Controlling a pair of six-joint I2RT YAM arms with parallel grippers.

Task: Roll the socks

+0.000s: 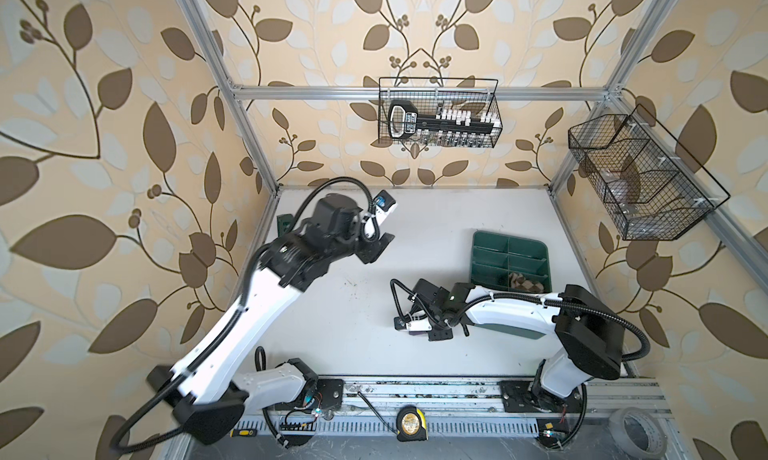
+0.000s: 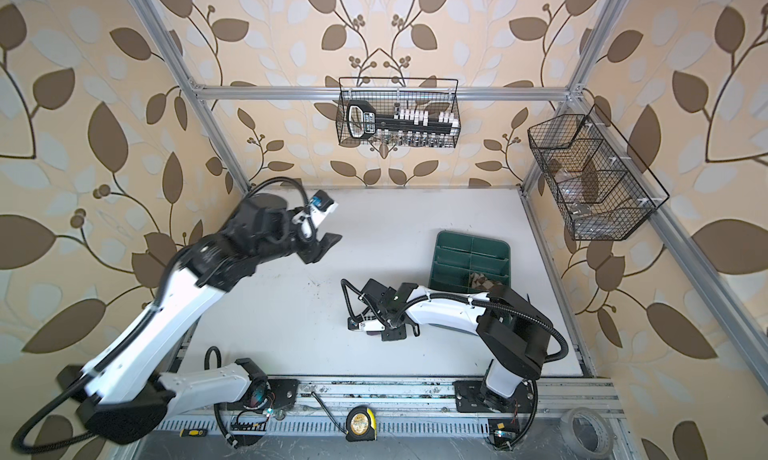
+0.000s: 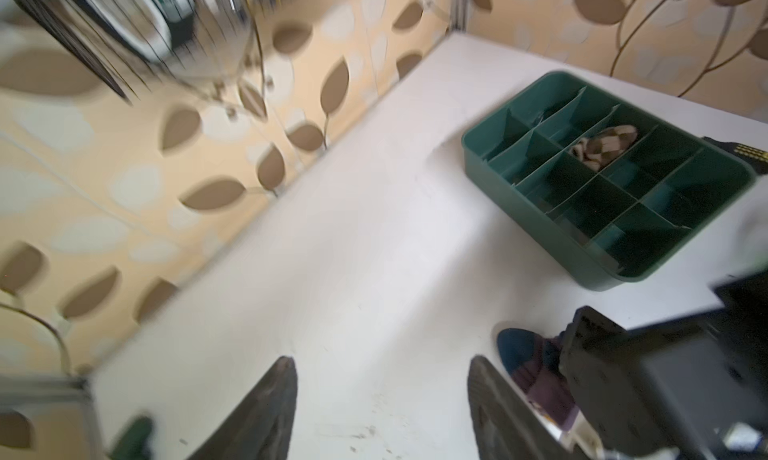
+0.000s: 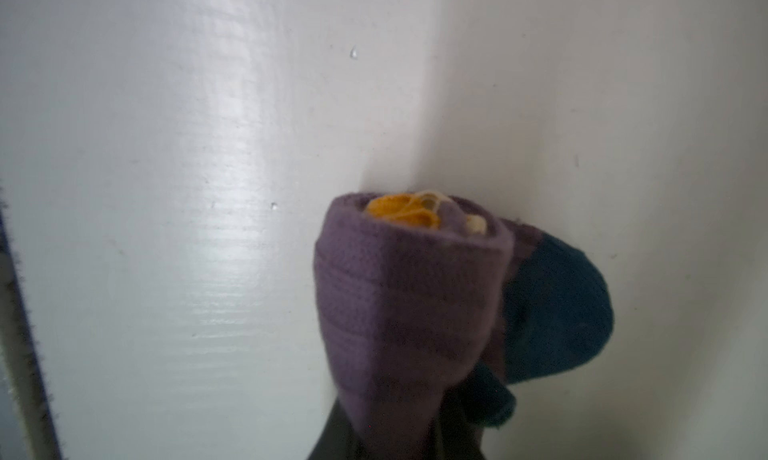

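Meanwhile, the right tool point(image 4: 399, 445) clamps the rolled purple sock point(image 4: 411, 295) against the counter point(image 4: 166, 187), keeping it wound.
Left tool point(image 3: 382, 408) hangs apart, empty; argyle sock point(image 3: 604, 144) sits in the green tray point(image 3: 519, 196).
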